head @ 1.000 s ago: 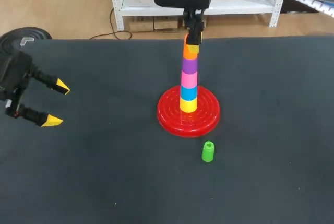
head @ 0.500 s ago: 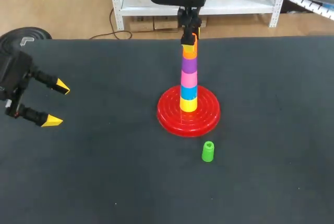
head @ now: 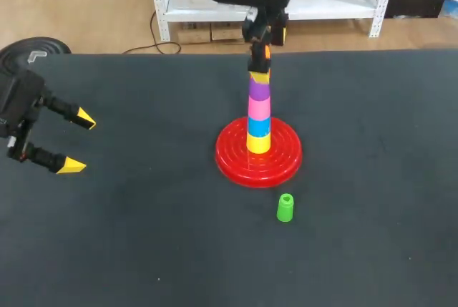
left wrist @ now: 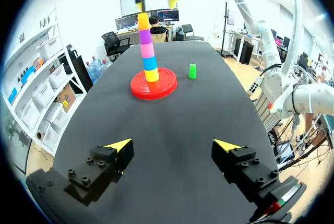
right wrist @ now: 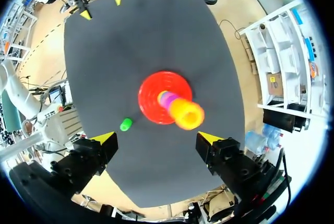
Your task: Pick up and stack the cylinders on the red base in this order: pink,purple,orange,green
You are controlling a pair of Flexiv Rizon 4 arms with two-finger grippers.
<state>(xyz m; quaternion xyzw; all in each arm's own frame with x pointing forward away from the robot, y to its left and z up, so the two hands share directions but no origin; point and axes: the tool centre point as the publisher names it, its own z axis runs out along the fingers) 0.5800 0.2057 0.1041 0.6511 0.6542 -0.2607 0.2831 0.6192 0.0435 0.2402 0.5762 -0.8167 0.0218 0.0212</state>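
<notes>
Table [head: 372,250]: you saw a dark, matte top | speck [head: 159,278]: tiny, pale green, lay on the table's near side

No legible text or numbers

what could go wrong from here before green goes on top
1. The right end effector hangs open just over the orange cylinder topping the tall, narrow stack; a sideways pull-away could clip and topple it.
2. The green cylinder stands close to the red base; an end effector coming down around it might bump the base's rim and shake the stack.
</notes>
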